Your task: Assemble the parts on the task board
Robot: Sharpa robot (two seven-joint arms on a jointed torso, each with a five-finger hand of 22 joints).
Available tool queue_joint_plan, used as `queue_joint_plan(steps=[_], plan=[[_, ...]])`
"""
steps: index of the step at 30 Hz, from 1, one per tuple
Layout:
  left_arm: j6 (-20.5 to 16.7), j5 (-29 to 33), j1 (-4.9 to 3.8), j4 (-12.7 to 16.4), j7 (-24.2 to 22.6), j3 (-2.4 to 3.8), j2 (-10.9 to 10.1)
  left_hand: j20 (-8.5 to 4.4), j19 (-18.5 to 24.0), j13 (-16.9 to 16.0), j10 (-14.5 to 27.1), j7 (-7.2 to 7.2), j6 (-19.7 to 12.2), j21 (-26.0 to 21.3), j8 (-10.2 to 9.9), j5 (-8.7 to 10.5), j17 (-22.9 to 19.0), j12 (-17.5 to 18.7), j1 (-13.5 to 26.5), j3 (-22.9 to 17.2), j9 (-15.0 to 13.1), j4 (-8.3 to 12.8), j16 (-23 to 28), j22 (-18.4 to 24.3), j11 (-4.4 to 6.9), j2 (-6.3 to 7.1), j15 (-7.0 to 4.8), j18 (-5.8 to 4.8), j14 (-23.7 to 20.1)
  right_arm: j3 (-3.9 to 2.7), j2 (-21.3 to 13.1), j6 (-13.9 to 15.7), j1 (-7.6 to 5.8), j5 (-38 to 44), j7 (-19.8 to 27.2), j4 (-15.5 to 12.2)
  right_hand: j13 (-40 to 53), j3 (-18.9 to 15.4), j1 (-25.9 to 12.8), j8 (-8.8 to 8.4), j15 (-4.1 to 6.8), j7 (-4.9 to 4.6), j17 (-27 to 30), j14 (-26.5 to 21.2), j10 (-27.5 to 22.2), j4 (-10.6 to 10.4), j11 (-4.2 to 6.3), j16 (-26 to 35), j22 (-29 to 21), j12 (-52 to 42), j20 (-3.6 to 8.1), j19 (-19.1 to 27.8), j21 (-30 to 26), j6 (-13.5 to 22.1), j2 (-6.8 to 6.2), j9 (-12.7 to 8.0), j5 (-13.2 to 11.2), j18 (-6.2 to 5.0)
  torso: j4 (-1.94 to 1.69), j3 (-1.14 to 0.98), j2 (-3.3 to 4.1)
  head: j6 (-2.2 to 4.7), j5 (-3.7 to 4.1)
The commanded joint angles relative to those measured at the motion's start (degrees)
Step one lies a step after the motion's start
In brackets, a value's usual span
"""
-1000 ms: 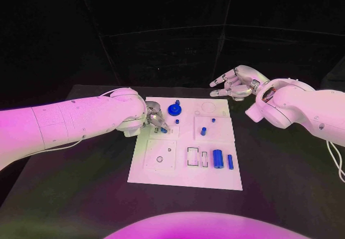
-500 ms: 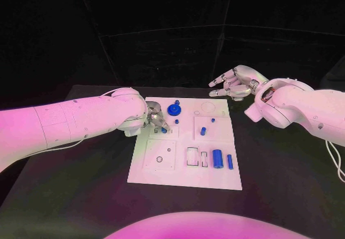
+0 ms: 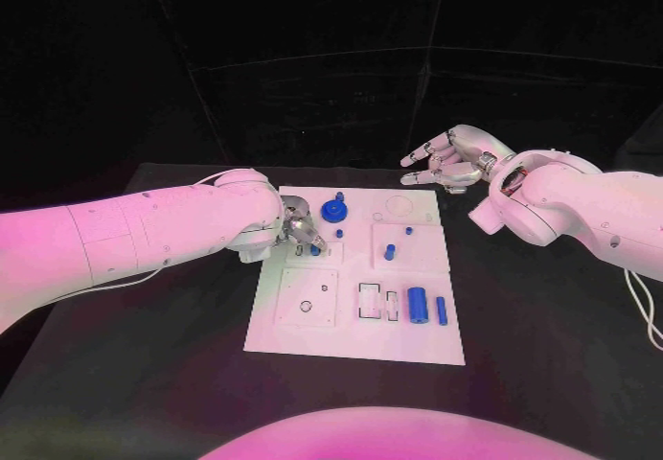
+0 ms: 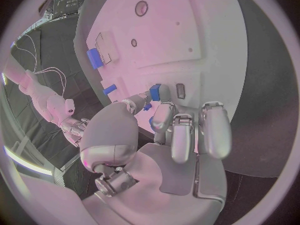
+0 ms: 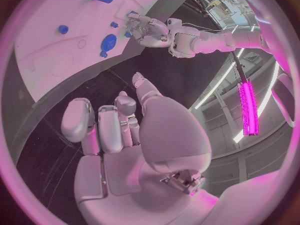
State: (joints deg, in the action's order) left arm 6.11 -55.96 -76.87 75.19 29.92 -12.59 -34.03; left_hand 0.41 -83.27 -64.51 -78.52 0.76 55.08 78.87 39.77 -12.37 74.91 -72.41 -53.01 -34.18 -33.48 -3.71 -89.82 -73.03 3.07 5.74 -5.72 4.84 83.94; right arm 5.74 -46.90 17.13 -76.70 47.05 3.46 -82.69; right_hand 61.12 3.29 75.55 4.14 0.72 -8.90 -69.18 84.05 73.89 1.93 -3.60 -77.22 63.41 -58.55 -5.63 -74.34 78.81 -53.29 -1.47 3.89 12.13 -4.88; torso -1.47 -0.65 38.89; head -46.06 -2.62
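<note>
From the head camera, the left hand (image 3: 296, 230) sits at the left edge of the white flat task board (image 3: 356, 278), fingertips pinching a small blue peg (image 3: 315, 250) there, while the right hand (image 3: 449, 160) hovers beyond the far edge, fingers loosely curled on nothing. The left wrist view shows the blue peg (image 4: 154, 92) nipped between fingertips against the board. It looks light, rigid and slick, best pinched across its sides.

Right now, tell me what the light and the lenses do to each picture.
Head view: pink light washes both arms and the white board; the room behind is black. Left wrist view: fisheye bends the board's edges around the left hand. Right wrist view: a bright magenta strip light glares beyond the right hand.
</note>
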Motion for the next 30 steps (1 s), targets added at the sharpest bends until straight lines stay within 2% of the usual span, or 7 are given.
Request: queue_joint_plan(steps=[1, 7, 9, 11, 18, 25, 30], plan=[[0.58, -0.08, -0.03, -0.12, -0.17, 0.02, 0.15, -0.07, -0.32, -0.12, -0.37, 0.08, 0.53, 0.24, 0.35, 0.41, 15.09, -0.26, 1.48, 1.77, -0.07, -0.79, -0.18, -0.09, -0.09, 0.28, -0.34, -1.19, 6.06, -0.03, 0.0, 0.04, -0.13, -0.16, 0.31, -0.12, -0.13, -0.33, -0.65, 0.24, 0.05, 0.06, 0.12, 1.7, -0.57, -0.17, 0.0, 0.25, -0.08, 0.25, 0.06, 0.28, -0.33, -0.13, -0.11, 0.07, 0.19, -0.6, -0.02, 0.06, -0.02, 0.05, 0.03], [0.12, -0.09, -0.03, 0.0, -0.15, 0.04, -0.05, -0.1, -0.39, -0.31, -0.51, -0.05, 1.05, 0.24, 0.36, 0.71, 15.09, -0.36, 3.77, 9.36, -0.08, -2.99, -0.18, -0.29, -0.06, 1.29, -0.43, -1.23, 6.06, -0.03, -0.11, 0.1, -0.13, -0.21, 0.3, -0.15, -0.2, -0.55, -0.96, 0.26, 0.06, 0.07, 0.13, 1.71, -0.52, -0.43, 0.0, 0.31, -0.12, 0.26, 0.07, 0.26, -0.4, -0.13, -0.13, 0.07, 0.05, -0.6, -0.05, 0.06, -0.01, 0.03, 0.11], [-0.09, -0.09, -0.04, 0.19, -0.15, 0.05, -0.27, -0.2, -0.42, -0.31, -0.51, -0.18, 1.07, 0.22, 0.22, 5.3, 15.09, -0.32, 3.49, 12.91, -0.03, -3.7, -0.18, -0.37, 0.02, 1.29, -0.51, -1.23, 6.06, -0.03, -0.13, 0.1, -0.13, -0.22, 0.31, -0.15, -0.22, -0.59, -1.02, 0.26, 0.06, 0.07, 0.14, 1.71, -0.51, -0.48, 0.0, 0.33, -0.13, 0.27, 0.07, 0.26, -0.41, -0.12, -0.14, 0.07, 0.02, -0.6, -0.04, 0.07, -0.03, 0.02, 0.17], [-0.29, -0.09, -0.08, 0.49, -0.15, 0.07, -0.59, -0.23, -0.42, -0.33, -0.51, -0.2, 1.09, 0.18, 0.14, 7.85, 15.09, -0.3, 2.93, 15.24, 0.01, -4.22, -0.18, -0.39, 0.04, 1.08, -0.58, -1.23, 6.06, -0.03, -0.14, 0.11, -0.13, -0.22, 0.31, -0.13, -0.24, -0.65, -1.1, 0.26, 0.06, 0.08, 0.15, 1.72, -0.5, -0.55, 0.0, 0.35, -0.11, 0.27, 0.07, 0.23, -0.41, -0.12, -0.14, 0.07, -0.02, -0.59, -0.05, 0.08, -0.05, 0.0, 0.18], [-0.98, -0.09, -0.65, 1.78, -0.14, 0.3, -2.04, -0.35, -0.41, -0.12, -0.38, -0.18, 1.08, 0.05, 0.02, 9.54, 15.09, -0.08, 1.93, 20.35, 0.02, -5.5, -0.18, -0.39, 0.13, 1.31, -0.57, -1.2, 6.06, -0.03, -0.15, 0.13, -0.13, -0.23, 0.34, 0.06, -0.25, -0.78, -1.27, 0.26, 0.07, 0.08, 0.11, 1.74, -0.45, -0.71, 0.0, 0.36, -0.16, 0.25, 0.08, 0.23, -0.46, -0.11, -0.15, 0.07, -0.07, -0.6, -0.05, 0.07, -0.03, 0.05, 0.19], [-0.2, 0.13, -1.94, 2.65, -0.09, 2.43, -3.81, -0.23, 0.02, 2.88, 1.51, 0.25, -0.36, -0.82, -0.58, 9.52, 15.09, 2.24, -0.75, 24.3, 0.14, -6.23, -0.18, 0.64, -0.29, 0.35, -0.4, -0.98, 6.06, -0.03, -0.12, 0.13, -0.13, -0.24, 0.35, 0.34, -0.26, -0.87, -1.38, 0.26, 0.07, 0.08, 0.12, 1.75, -0.43, -0.81, 0.01, 0.38, -0.16, 0.23, 0.08, 0.22, -0.47, -0.1, -0.15, 0.07, -0.08, -0.6, 0.01, 0.07, 0.0, 0.1, 0.23], [3.5, 0.62, -3.72, 1.1, -0.19, 3.48, -4.27, 0.85, 1.34, 7.5, 4.85, 2.46, -5.16, -3.14, -4.57, 9.43, 15.09, 5.69, -4.44, 27.55, 2.49, -6.38, -0.18, 3.49, -2.06, -0.89, 1.01, -0.44, 6.06, -0.03, -0.01, 0.09, -0.12, -0.25, 0.34, 0.6, -0.3, -0.91, -1.44, 0.27, 0.07, 0.09, 0.11, 1.75, -0.43, -0.87, 0.01, 0.39, -0.16, 0.26, 0.08, 0.2, -0.48, -0.1, -0.14, 0.07, -0.06, -0.6, -0.05, 0.06, 0.01, 0.28, 0.3]])
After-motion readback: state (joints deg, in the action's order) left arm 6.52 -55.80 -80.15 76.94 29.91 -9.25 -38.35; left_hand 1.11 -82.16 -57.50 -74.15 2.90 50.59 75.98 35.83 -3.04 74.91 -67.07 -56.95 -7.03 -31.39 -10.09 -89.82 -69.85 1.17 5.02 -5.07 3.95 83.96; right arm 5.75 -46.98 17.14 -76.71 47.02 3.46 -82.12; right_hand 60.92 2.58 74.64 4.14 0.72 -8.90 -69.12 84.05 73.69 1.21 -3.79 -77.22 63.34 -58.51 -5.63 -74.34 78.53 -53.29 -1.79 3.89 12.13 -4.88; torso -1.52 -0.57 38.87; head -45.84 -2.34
